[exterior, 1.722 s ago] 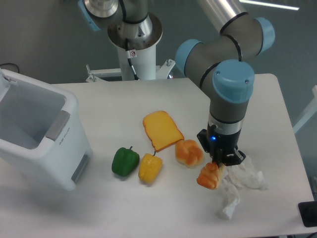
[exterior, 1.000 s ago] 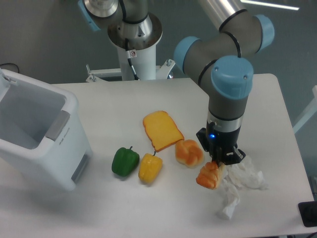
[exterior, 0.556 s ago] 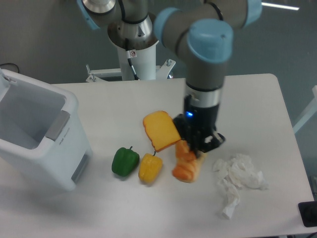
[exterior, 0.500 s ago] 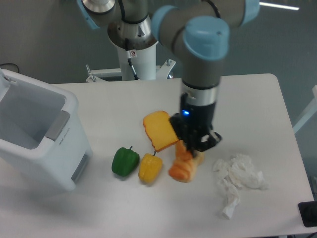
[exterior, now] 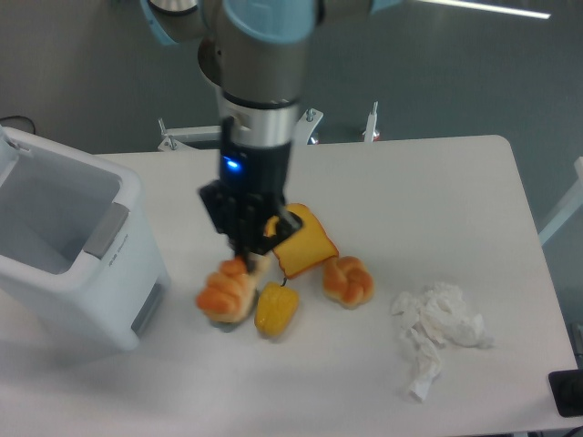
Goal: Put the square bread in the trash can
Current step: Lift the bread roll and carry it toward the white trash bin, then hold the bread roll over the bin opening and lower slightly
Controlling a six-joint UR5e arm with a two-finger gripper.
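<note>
Tool (exterior: 244,262) grasping the one square bread (exterior: 226,291), one trash can (exterior: 64,246) left, one bun (exterior: 348,280) right

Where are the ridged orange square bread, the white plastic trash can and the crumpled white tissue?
ridged orange square bread (exterior: 225,291), fixed camera, ridged top
white plastic trash can (exterior: 127,196), fixed camera, right rim
crumpled white tissue (exterior: 441,323), fixed camera, centre folds

The arm (exterior: 258,82) is built of smooth grey metal tubes, with a pale blue plastic cap (exterior: 270,16) closing the joint housing at the top edge. Below the grey wrist sits a black block carrying a small blue light (exterior: 230,165), lit. From it hang the black jaws, angular and dark. Behind stands a white mounting post (exterior: 257,123) under a silver collar.
</note>
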